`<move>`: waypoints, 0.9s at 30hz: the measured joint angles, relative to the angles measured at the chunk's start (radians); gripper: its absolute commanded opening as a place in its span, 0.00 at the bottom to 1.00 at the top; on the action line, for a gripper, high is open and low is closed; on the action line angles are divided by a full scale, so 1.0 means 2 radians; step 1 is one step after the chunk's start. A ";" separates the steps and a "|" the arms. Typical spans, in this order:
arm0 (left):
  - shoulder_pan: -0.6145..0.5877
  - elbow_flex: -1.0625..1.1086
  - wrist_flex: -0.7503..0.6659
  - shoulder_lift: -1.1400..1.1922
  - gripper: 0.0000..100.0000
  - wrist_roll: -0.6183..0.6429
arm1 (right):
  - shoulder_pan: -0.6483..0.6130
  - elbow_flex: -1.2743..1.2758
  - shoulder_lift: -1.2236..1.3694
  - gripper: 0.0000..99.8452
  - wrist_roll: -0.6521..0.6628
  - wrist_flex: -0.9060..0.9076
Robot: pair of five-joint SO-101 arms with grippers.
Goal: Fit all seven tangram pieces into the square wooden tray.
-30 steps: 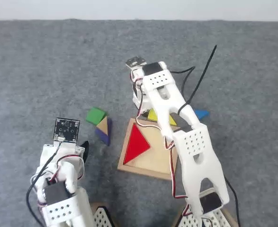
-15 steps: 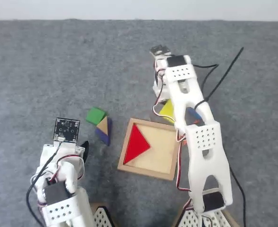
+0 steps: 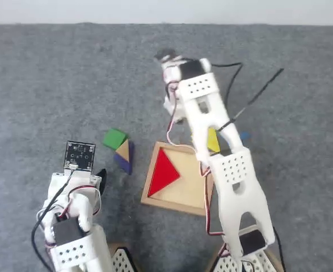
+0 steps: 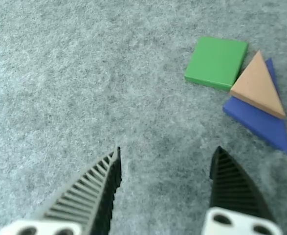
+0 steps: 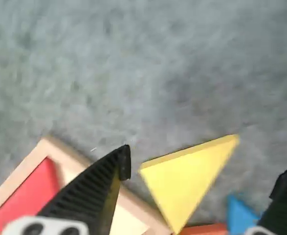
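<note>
The right gripper point(image 5: 204, 171), wide open and empty, hangs over the yellow wooden triangle point(image 5: 182, 176) just beyond the far edge of the square wooden tray point(image 3: 172, 205) (red wooden triangle point(image 3: 162, 171) inside). The left gripper point(image 4: 167, 152) gapes empty too.

The tray point(image 3: 186, 191) has a red triangle point(image 3: 163, 171) filling its left half; its remaining floor is bare wood; the right arm point(image 3: 234, 175) stretches over the tray's right edge and bars that side; just beyond the tray's far edge lie a yellow triangle point(image 3: 213, 140) and a blue piece point(image 3: 244, 136), partly under that arm; left of the tray, a green square point(image 3: 114, 138), tan triangle point(image 3: 122, 149) and dark blue piece point(image 3: 126, 161) cluster touching, with a bare strip of counter point(image 3: 53, 73) between them and the tray; farther beyond the tray the counter lies open.
</note>
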 measured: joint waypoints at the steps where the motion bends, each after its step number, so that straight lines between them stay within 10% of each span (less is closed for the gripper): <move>1: 0.000 0.000 0.000 0.000 0.28 0.000 | -0.006 0.017 -0.012 0.44 0.000 0.000; 9: 0.000 0.000 0.000 0.000 0.28 0.000 | -0.012 0.213 -0.213 0.44 0.000 -0.010; 17: 0.000 0.000 0.000 0.000 0.28 0.000 | 0.002 0.568 -0.334 0.44 0.028 -0.269; 27: 0.001 0.000 0.000 0.000 0.28 0.000 | 0.055 0.609 -0.334 0.44 0.031 -0.353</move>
